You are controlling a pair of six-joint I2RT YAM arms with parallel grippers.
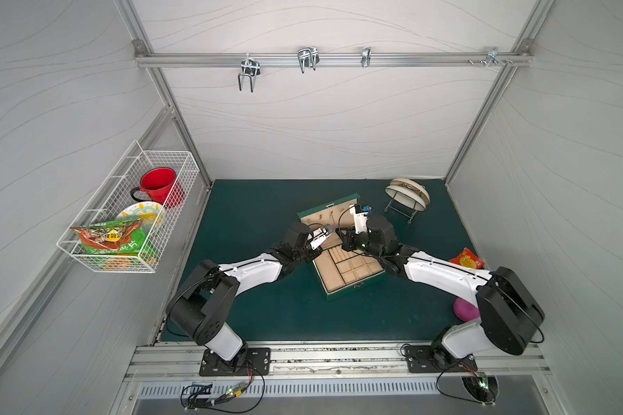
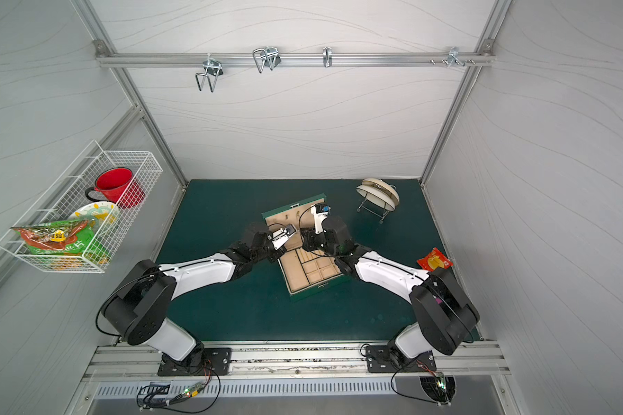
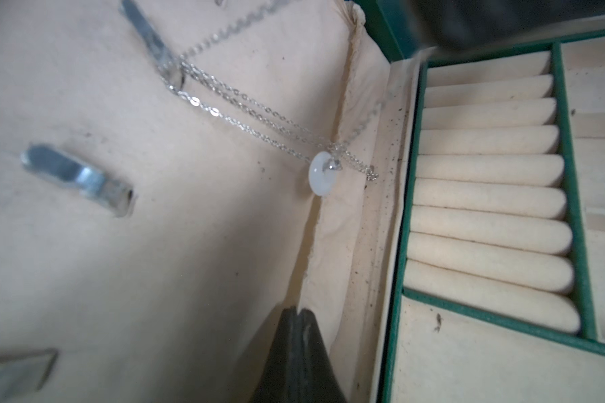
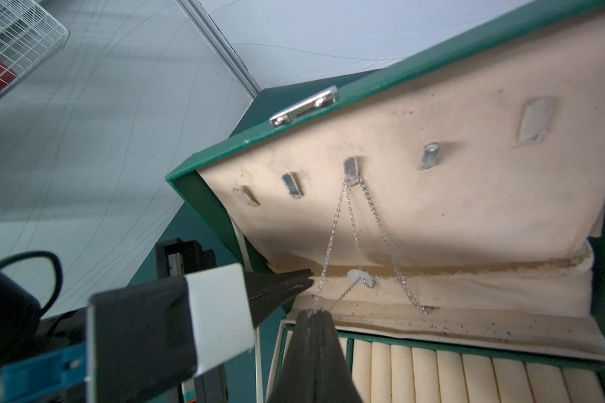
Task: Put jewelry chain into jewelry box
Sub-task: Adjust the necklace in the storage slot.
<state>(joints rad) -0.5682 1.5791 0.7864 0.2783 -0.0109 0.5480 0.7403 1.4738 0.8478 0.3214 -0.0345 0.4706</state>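
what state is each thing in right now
jewelry box: open, lid raised
jewelry chain: looped over a lid hook, one strand pinched
pendant: dangling near the lid's base
right fingers: shut on the jewelry chain
left fingers: shut, nothing seen in them
red mug: upright in the wire basket

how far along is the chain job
Done: the box is open and the chain is looped over a hook in the lid, with the pendant hanging low. In hand: the right tool is shut on one strand; the left tool is shut, holding nothing visible. Left: probably release the strand and back off.
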